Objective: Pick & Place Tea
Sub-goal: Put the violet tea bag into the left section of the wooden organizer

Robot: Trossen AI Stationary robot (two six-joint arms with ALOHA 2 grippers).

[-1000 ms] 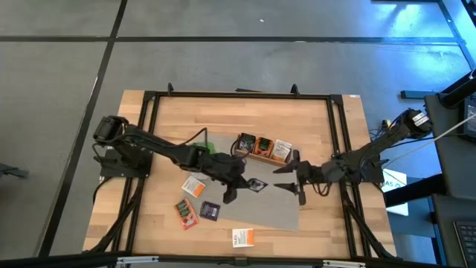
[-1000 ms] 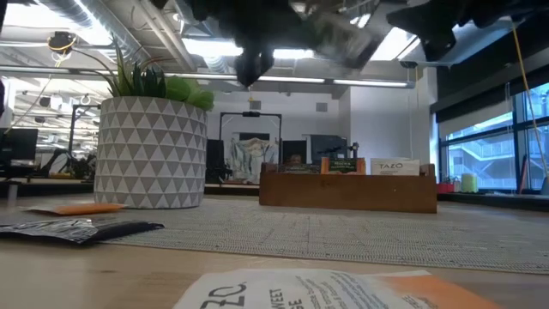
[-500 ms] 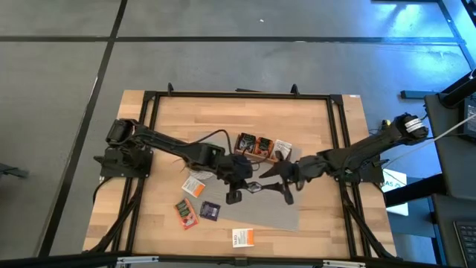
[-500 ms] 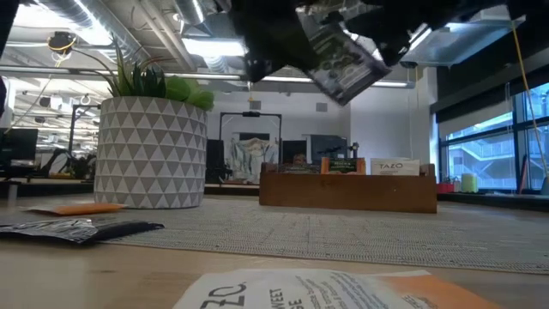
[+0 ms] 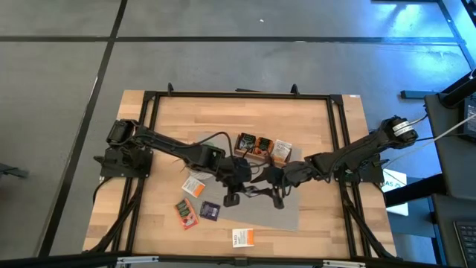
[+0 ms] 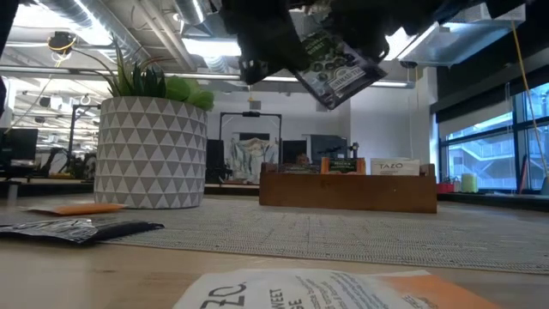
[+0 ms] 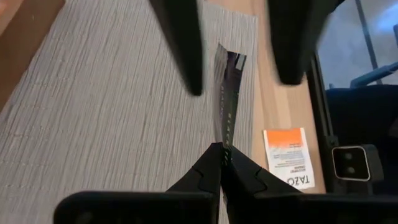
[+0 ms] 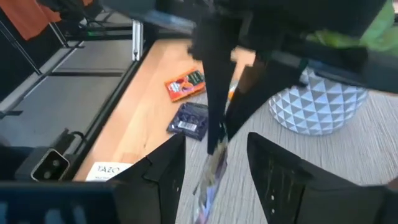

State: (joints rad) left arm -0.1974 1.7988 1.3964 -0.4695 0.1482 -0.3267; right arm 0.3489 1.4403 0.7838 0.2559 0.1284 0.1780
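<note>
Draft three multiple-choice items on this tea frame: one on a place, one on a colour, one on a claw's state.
1. Where is the dark sachet?
A. in the air above the mat
B. flat on the mat
C. in the wooden box

2. What colour is the lower part of the sachet nearest the table's front edge?
A. green
B. orange
C. blue

3. How is the left claw?
A. wide open
B. shut on the dark sachet
C. out of view

Key: 1 A, the low view shows it aloft; 2 B, white above orange; 3 B, its fingertips pinch the sachet's edge.
</note>
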